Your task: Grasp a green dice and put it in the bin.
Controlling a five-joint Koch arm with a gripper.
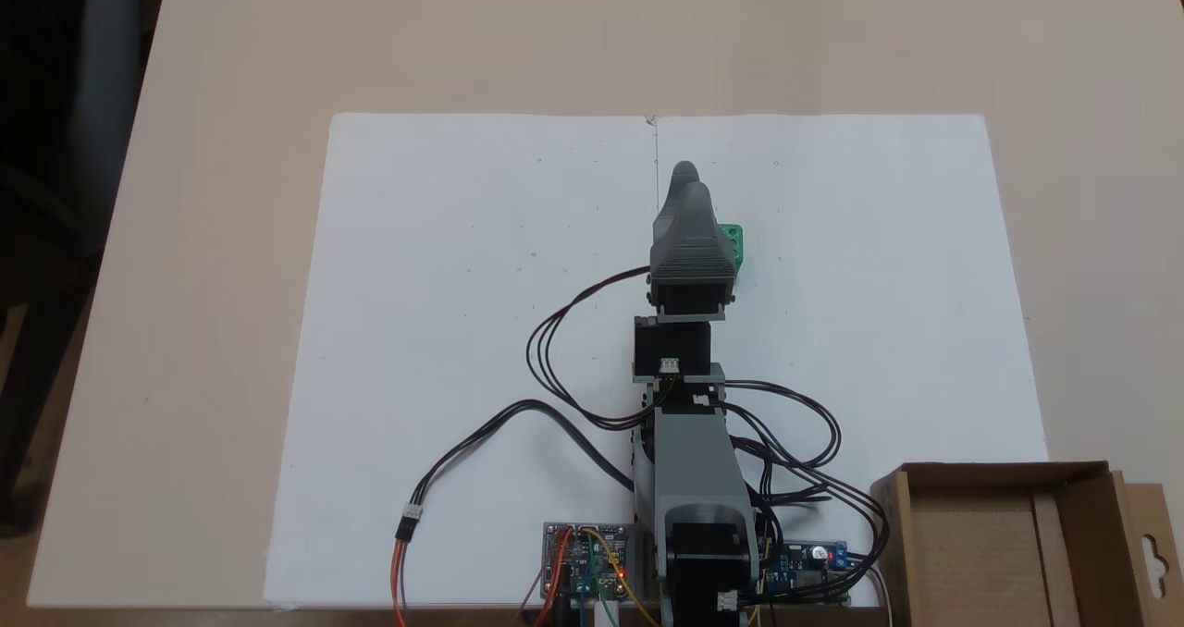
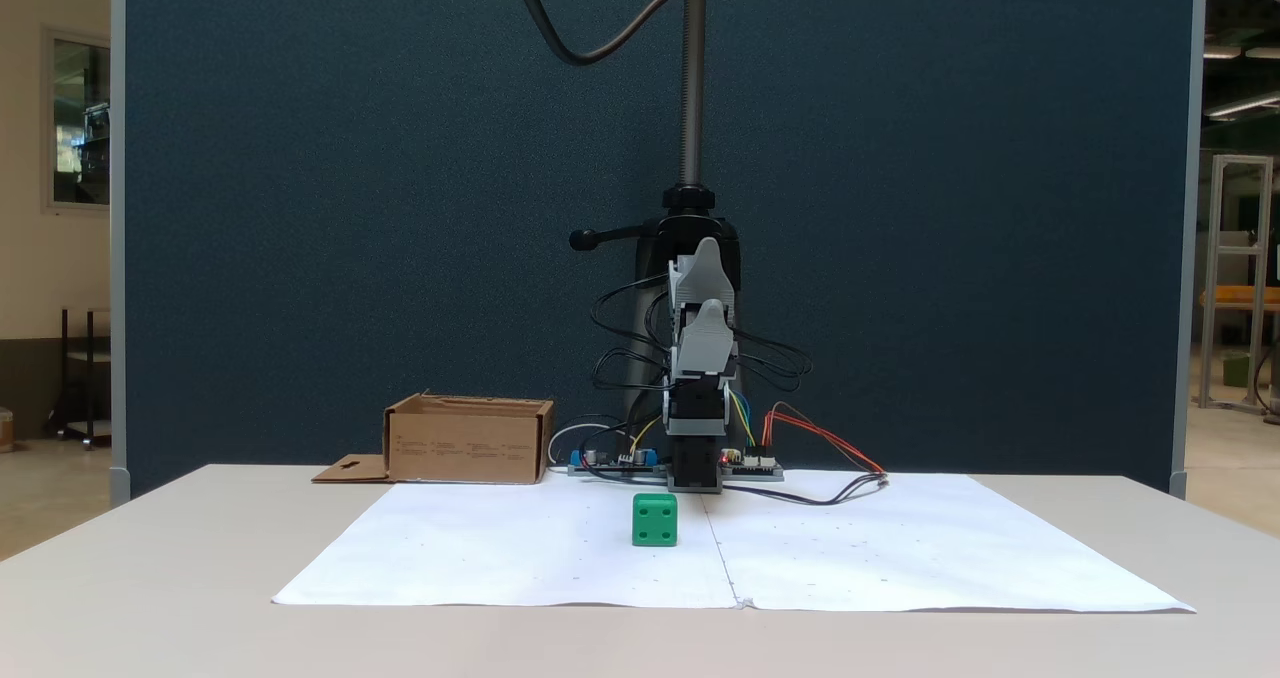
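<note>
Dice point(image 2: 655, 519) sits untouched on paper beside the raised hand point(image 1: 684, 172), jaws partly open; it should spread, drop squarely astride, then carry to bin point(image 1: 1091, 516).

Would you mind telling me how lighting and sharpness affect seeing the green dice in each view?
In a fixed view from above, the green dice is soft-edged and half hidden behind the gripper; in a fixed view at table height, it is evenly lit, pips legible, faint shadow on the white paper.

White paper sheets point(image 1: 481, 331) on beige table point(image 1: 231, 72), centre. Circuit boards point(image 1: 587, 558) at paper's near edge. Blue partition point(image 2: 350, 208) behind table.
</note>
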